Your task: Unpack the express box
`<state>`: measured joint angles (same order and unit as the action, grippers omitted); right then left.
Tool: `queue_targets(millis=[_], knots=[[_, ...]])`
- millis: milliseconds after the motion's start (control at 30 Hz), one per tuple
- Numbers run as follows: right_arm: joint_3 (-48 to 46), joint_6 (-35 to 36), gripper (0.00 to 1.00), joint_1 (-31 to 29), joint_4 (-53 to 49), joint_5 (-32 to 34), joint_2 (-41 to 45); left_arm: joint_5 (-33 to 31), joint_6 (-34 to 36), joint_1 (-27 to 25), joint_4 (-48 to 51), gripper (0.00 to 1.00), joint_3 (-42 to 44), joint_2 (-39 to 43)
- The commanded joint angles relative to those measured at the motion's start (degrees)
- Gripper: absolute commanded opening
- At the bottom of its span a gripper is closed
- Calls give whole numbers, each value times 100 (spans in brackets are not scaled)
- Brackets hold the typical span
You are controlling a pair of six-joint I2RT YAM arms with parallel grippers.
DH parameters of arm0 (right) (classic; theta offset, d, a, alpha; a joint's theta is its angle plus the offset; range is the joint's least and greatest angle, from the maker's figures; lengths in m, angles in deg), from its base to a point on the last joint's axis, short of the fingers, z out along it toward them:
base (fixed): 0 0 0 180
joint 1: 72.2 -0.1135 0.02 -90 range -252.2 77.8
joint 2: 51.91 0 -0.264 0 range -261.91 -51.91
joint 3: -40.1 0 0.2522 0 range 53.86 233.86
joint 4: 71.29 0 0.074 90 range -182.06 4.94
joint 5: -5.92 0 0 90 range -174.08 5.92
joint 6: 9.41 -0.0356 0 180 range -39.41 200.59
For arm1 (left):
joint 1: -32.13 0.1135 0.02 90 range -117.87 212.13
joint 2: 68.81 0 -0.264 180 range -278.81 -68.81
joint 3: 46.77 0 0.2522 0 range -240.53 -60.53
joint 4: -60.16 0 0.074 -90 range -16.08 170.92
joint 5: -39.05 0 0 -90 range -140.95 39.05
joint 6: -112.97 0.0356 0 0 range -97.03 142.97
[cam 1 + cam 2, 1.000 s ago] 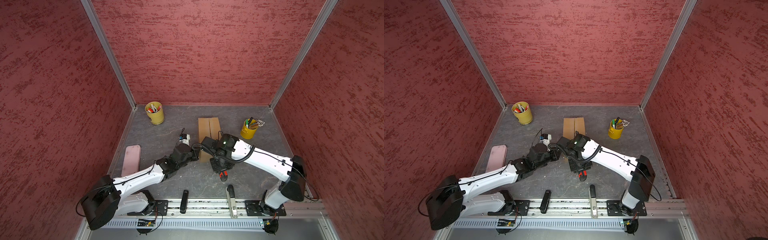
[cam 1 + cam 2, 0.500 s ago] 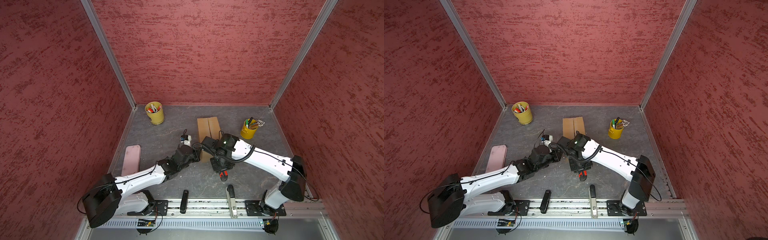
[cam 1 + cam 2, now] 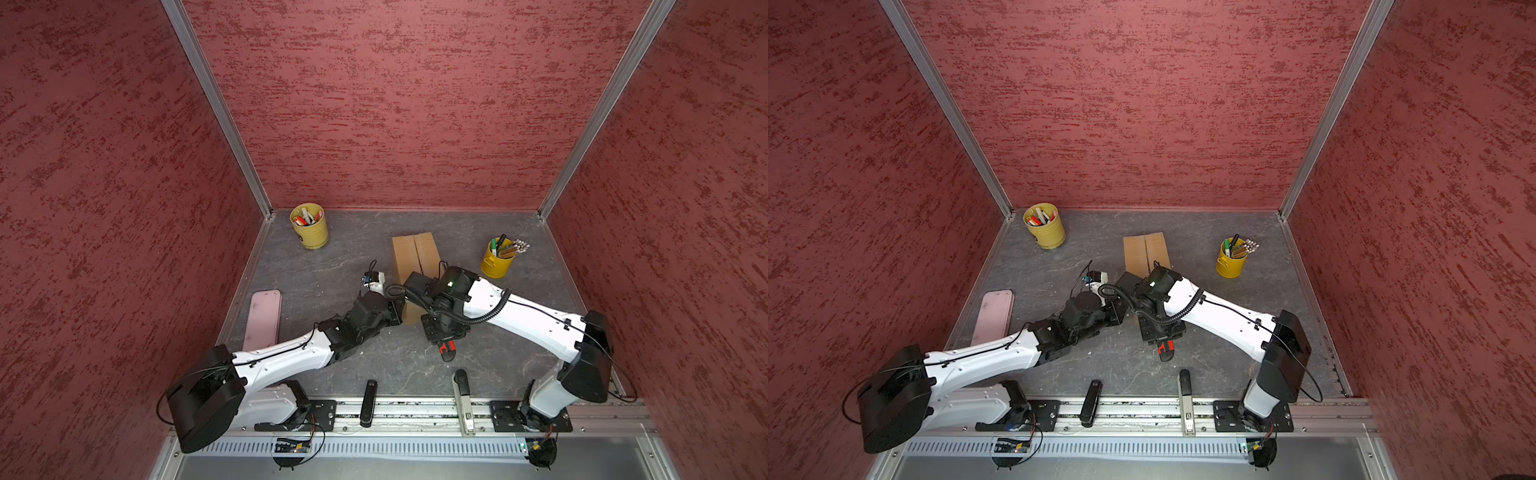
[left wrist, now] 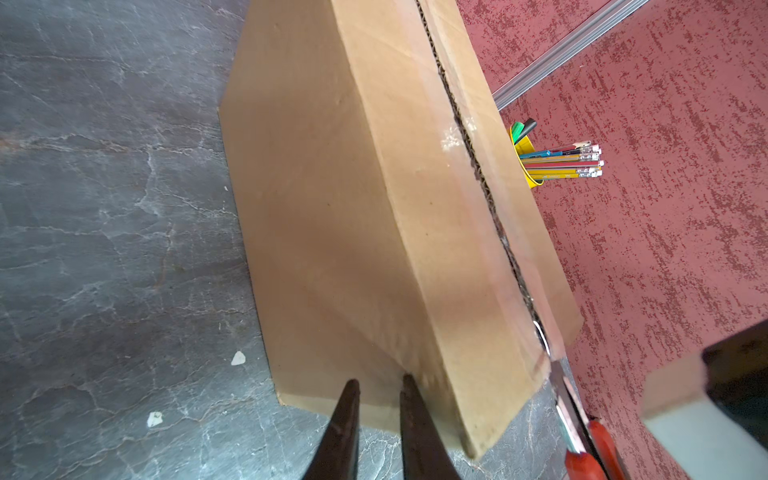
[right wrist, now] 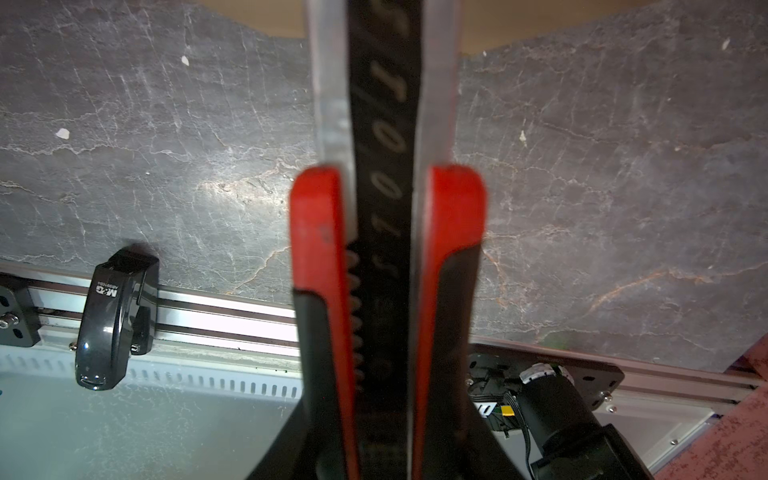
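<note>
**Knife at the seam of a closed carton**

The plain brown oblong cardboard express box (image 3: pixel 415 253) lies flat toward the back of the dark grey marbled counter (image 3: pixel 332 274). It sits between two yellow pen cups, one (image 3: pixel 309 230) in the back left corner and the other (image 3: pixel 497 264) near its right side. Its top flaps are down. The left tool (image 4: pixel 376 384) is pinched almost closed with nothing in it, its black fingertips (image 4: pixel 349 403) pressed against the box's side wall near the front corner. The right tool (image 3: pixel 443 332) grips a red-and-black utility knife (image 5: pixel 386 216), whose blade meets the near end of the centre seam. A pink oblong case (image 3: pixel 262 320) lies well apart at the left edge.
</note>
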<state>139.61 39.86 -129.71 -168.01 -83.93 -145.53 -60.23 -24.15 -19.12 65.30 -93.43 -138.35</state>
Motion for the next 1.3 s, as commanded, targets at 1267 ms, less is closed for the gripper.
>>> queue_targets(millis=[1267], knots=[[-323, 909, 0, -34, 909, -969, 415, 136, -61, -388, -210, 20, -142, 204]])
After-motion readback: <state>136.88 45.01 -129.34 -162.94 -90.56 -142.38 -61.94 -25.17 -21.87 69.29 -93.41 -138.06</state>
